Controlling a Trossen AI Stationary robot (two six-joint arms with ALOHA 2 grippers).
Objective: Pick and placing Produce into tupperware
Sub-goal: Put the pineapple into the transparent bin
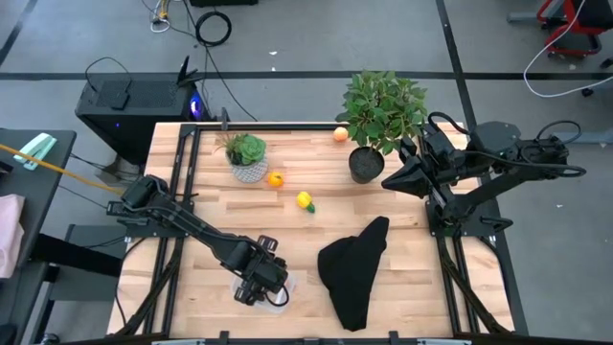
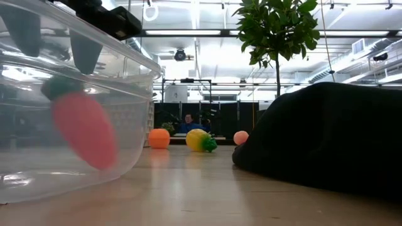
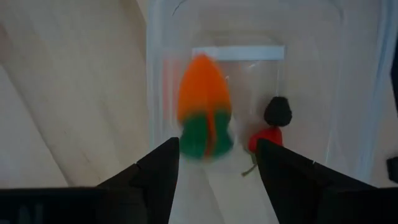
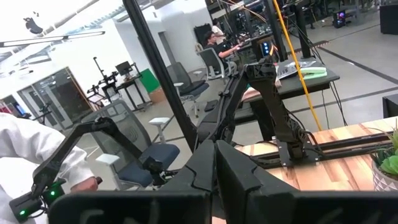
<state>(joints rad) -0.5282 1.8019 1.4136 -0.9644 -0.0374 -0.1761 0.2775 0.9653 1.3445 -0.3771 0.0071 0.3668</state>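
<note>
My left gripper (image 1: 257, 286) hangs open over the clear tupperware (image 2: 129, 69) at the table's near left, fingers pointing down. Just below its fingertips (image 3: 163, 163), an orange carrot (image 3: 204, 102) with a green top sits tilted and blurred inside the tupperware (image 3: 155, 93), apart from the fingers in the low view (image 2: 85, 129). A small red piece with a stem and a separate black piece lie on the container floor. An orange fruit (image 1: 275, 179), a yellow one (image 1: 306, 201) and a peach one (image 1: 340, 134) lie on the table. My right gripper (image 4: 214, 165) waits shut, raised at the far right.
A crumpled black cloth (image 1: 354, 268) lies right of the tupperware. A small potted plant (image 1: 247, 158) stands at the far left and a taller one (image 1: 383, 120) at the far right beside my right arm. Bare wood lies between the container and the loose fruits.
</note>
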